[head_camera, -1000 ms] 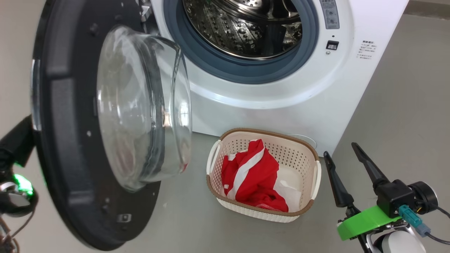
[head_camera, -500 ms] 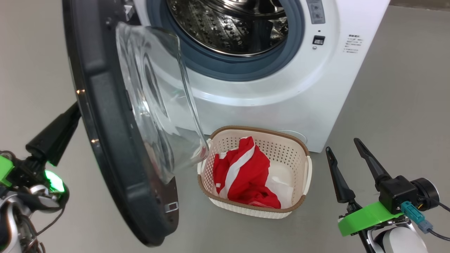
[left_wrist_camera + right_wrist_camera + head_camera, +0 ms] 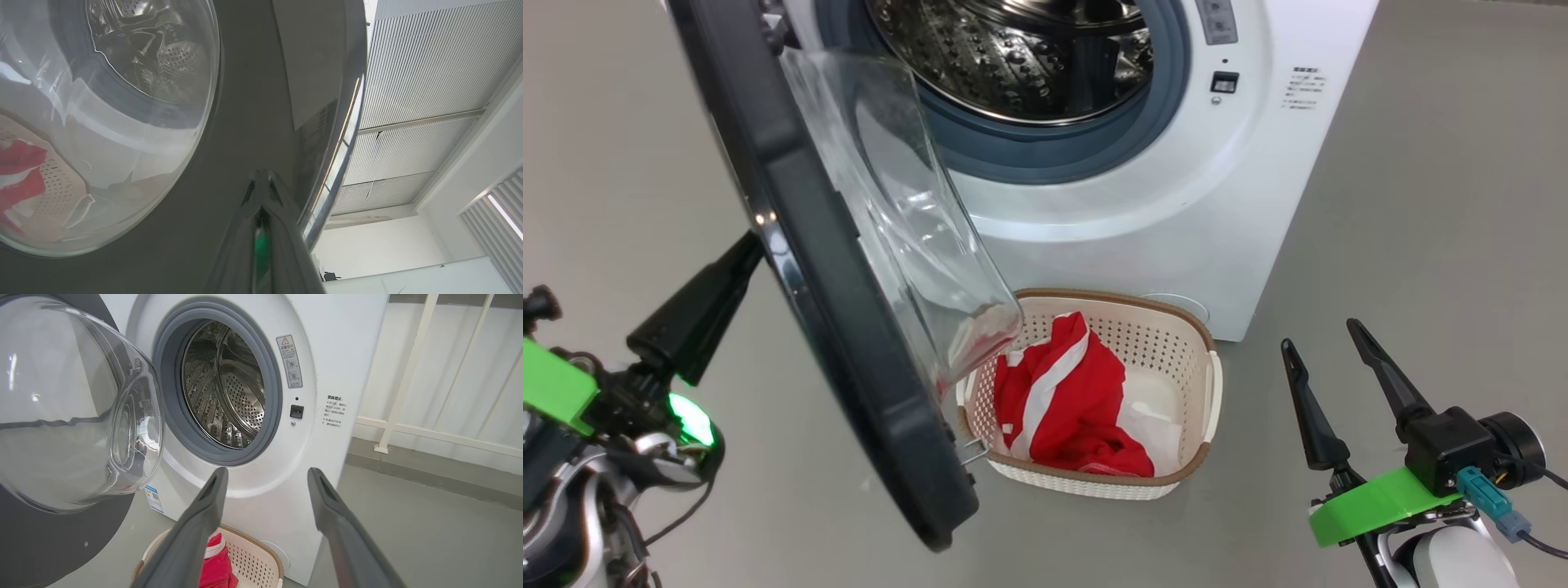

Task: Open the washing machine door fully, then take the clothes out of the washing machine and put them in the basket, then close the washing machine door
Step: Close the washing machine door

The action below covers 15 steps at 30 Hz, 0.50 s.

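Touching the door (image 3: 837, 318) from outside with shut, empty left gripper (image 3: 742, 263), frame's left. Hovering right gripper (image 3: 1319, 336) wide open, empty, lower right, apart from basket (image 3: 1152, 343) holding clothes (image 3: 1062, 400), bottom centre.

Head looks down; wrists low, close; door (image 3: 833, 327) shared by 3.

Grey floor (image 3: 1421, 204); white railing (image 3: 405, 375) at rt; slatted ceiling (image 3: 429, 61) overhead.
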Tool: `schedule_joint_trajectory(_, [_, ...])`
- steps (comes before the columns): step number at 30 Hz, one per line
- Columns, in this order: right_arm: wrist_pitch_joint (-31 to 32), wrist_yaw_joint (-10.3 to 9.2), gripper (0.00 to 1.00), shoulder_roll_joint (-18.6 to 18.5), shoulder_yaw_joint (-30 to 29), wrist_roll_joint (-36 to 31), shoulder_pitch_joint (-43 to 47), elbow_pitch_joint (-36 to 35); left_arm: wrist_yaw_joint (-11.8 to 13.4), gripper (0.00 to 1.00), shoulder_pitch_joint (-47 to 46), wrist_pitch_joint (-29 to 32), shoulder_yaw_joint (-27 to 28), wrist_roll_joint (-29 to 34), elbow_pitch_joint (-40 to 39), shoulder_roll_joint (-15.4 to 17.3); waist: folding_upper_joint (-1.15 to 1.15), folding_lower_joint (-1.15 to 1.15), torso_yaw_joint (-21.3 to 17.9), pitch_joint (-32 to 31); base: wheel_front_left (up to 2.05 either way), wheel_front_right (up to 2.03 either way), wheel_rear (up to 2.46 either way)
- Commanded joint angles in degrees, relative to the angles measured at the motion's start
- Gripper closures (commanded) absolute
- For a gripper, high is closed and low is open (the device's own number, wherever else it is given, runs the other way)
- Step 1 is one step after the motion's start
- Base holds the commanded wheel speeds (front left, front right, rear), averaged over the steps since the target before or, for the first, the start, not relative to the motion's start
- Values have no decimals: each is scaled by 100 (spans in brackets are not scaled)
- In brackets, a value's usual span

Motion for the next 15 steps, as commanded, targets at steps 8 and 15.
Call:
schedule_joint_trajectory(8, [-52, 35, 0, -17, 99, 76, -215, -177, -220, 100, 154, -105, -95, -132, -306, 107, 0, 0, -146, 42, 0, 0, 0])
schedule_joint_trajectory(15, [-52, 35, 0, -17, 106, 83, -238, -188, -1375, 100, 494, -377, -53, 442, -501, 386, 0, 0, -213, 121, 0, 0, 0])
